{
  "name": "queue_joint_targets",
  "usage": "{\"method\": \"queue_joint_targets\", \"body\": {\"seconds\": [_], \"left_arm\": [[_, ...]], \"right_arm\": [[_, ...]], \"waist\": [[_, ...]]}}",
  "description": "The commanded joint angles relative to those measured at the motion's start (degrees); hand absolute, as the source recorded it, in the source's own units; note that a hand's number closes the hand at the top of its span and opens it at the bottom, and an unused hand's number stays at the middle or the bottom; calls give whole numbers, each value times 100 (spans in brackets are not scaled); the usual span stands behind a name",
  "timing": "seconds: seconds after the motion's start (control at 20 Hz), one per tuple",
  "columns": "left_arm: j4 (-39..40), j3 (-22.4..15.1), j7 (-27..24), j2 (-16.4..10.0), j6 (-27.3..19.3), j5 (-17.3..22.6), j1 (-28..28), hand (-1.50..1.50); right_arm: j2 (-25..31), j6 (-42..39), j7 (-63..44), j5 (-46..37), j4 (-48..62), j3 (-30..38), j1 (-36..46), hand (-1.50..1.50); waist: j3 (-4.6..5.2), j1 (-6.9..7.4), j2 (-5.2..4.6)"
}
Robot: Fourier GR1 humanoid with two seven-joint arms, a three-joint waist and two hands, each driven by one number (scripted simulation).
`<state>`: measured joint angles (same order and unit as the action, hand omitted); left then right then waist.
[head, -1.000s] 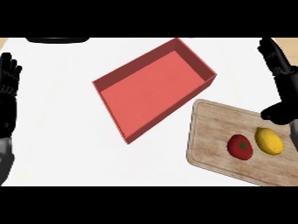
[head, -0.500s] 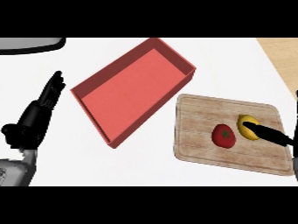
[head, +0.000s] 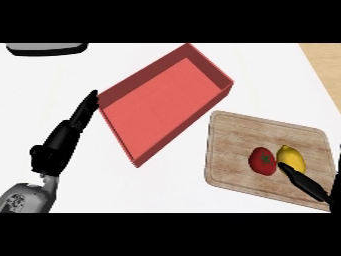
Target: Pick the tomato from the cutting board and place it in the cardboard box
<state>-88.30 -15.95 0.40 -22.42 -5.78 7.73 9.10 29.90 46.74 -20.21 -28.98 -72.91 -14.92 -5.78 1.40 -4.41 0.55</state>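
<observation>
A red tomato (head: 261, 160) lies on the wooden cutting board (head: 239, 137) at the lower right, touching a yellow lemon (head: 291, 158) on its right. The box (head: 165, 97) is a red, shallow, open tray in the middle of the counter, empty inside. My right hand (head: 334, 186) is open at the lower right corner; one straight finger reaches over the board to just below the lemon, a little right of the tomato. My left hand (head: 62, 140) is open at the left, fingers straight and pointing up toward the box's left corner, holding nothing.
A grey object (head: 46, 48) sits at the counter's far left edge. The white counter (head: 165, 185) lies between my hands. A wooden surface (head: 332, 60) shows beyond the counter's right edge.
The view has shifted, so box and board sit further left than a second ago. My right hand has dropped to the lower right and reached a finger toward the lemon. My left hand tilted inward.
</observation>
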Motion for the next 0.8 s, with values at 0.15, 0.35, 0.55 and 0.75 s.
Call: {"method": "queue_joint_targets", "body": {"seconds": [0.15, 0.35, 0.55, 0.75], "left_arm": [[-60, -194, 208, 17, 167, -30, 166, 0], [-49, -175, 210, 72, 140, -15, 160, 0], [-33, -347, 204, 214, 115, -111, 119, 0], [-34, -215, 448, 219, 196, 13, 391, 0]], "right_arm": [[-243, -763, -1928, -895, -826, -638, -181, -150], [-370, -1450, -3186, -1249, -1777, -884, -109, -150], [-558, -2280, -4718, -1836, -2715, -1002, 215, -150], [-989, -3149, -6018, -2635, -3438, -1143, 594, -150]], "waist": [[-24, 240, -33], [-39, 299, -1], [-70, 348, 0], [-98, 375, -17]]}}
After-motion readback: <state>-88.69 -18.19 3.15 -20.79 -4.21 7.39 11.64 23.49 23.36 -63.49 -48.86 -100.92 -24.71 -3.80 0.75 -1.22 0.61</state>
